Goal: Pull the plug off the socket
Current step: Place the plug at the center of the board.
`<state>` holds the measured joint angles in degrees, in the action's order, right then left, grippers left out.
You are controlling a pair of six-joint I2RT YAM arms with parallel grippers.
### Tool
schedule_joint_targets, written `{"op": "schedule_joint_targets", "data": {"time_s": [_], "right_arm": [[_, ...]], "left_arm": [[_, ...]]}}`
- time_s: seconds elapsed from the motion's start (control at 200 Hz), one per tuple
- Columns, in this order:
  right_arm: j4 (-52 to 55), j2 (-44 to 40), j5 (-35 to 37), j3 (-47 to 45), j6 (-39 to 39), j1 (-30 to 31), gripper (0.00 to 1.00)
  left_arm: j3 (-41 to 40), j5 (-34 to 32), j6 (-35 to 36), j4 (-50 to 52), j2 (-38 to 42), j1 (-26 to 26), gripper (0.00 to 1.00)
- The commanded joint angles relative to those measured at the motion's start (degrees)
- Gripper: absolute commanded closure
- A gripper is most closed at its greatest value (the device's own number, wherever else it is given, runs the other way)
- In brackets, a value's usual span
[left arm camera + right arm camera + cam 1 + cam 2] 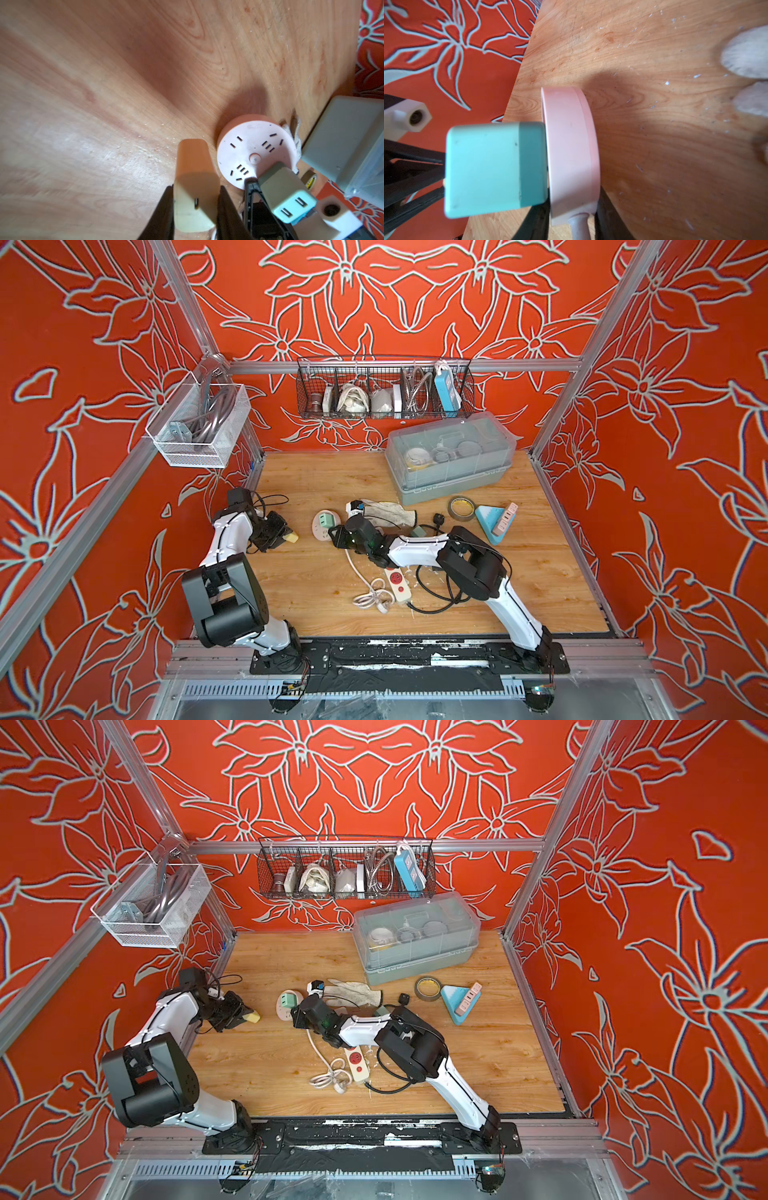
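Both top views look steeply down from high over the front edge of the table [316, 593], facing the back wall [395, 302]. They sit far enough off to take in the left arm [232, 539], the right arm [419, 549] and the hanging basket [384, 414], and differ only by a small sideways shift. The left wrist view sits low and close over the table, looking past the block [193, 158] clamped in the left gripper [196, 187] toward the socket [255, 145] and plug [288, 197]. The right wrist view is nearer still, seeing the socket edge-on with the plug large in the foreground. Socket and plug show in all four views, small in the top ones.
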<state>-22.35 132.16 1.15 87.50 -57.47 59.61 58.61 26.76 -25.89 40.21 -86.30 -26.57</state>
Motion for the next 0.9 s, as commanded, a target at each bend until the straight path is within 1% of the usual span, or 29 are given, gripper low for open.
{"op": "schedule_joint_targets", "data": {"time_s": [0.0,0.045,0.085,0.175,0.285,0.37,0.415,0.596,0.726,0.816,0.891], "right_arm": [[5.83,1.19,-1.05,-1.67,1.14,-0.36,1.0],[4.91,0.88,-1.55,-1.85,1.19,-0.29,1.0],[3.84,0.62,-2.05,-2.15,1.31,-0.29,1.0],[2.79,-0.07,-3.18,-2.22,1.61,-0.32,1.0],[1.41,-0.58,-4.18,-1.99,1.75,-0.38,1.0],[0.2,-0.71,-5.28,-1.51,1.36,-0.43,1.0],[-0.16,-0.76,-5.72,-1.36,1.17,-0.46,1.0],[-1.02,-0.61,-7.46,-0.47,-0.43,-0.46,1.0],[-1.19,-0.65,-8.76,0.13,-1.35,-0.57,1.0],[-1.29,-0.77,-9.41,0.52,-1.96,-0.55,1.0],[-1.16,-0.89,-9.58,0.56,-2.45,-0.55,1.0]], "left_arm": [[-2.79,7.15,-5.15,-6.09,-1.49,0.24,0.87],[-3.93,6.89,-5.96,-7.46,-1.52,0.29,0.86],[-4.71,5.8,-6.22,-7.94,-1.13,0.25,0.83],[-5.21,2.57,-5.59,-7.54,-0.6,0.16,0.7],[-5.72,2.27,-5.65,-6.91,-0.89,-0.9,0.58],[-5.95,0.15,-5.92,-6.43,0.13,-1.51,0.47],[-5.9,-1.41,-5.76,-5.88,1.07,-1.73,0.43],[-3.89,-8.23,-3.48,-2.33,6.28,-2.09,0.36],[-1.86,-9.89,-0.49,-0.24,10.03,-1.43,0.31],[-0.42,-9.63,1.81,1.21,11.04,1.23,0.31],[0.17,-9.88,3.5,1.41,11.51,5.62,0.33]]}}
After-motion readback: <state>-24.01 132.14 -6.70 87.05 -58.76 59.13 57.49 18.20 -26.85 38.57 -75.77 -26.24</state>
